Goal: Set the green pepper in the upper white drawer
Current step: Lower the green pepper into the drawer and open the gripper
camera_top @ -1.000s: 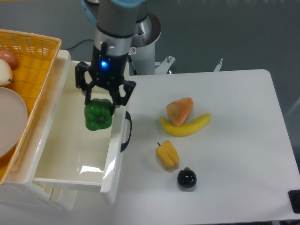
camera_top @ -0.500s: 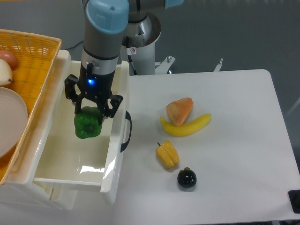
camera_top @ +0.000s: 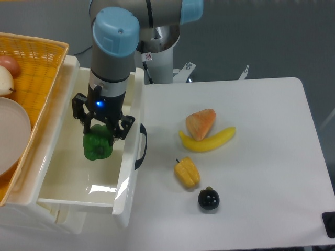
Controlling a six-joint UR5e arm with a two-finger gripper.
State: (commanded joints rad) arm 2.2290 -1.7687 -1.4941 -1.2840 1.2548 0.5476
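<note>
Green pepper (camera_top: 98, 147): held inside the upper white drawer (camera_top: 127, 172), toward its middle. Gripper (camera_top: 101, 130): clenched on the pepper from above. Orange woven basket (camera_top: 32, 68): left of drawer. Yellow pepper (camera_top: 187, 172): on table (camera_top: 261, 136), right.

Dark green pepper (camera_top: 98, 147) in a glossy white drawer (camera_top: 84, 180) with a black handle (camera_top: 141, 147) — orange woven basket (camera_top: 34, 63), yellow banana (camera_top: 209, 141), yellow-orange small pepper (camera_top: 187, 172), white table (camera_top: 251, 198)
</note>
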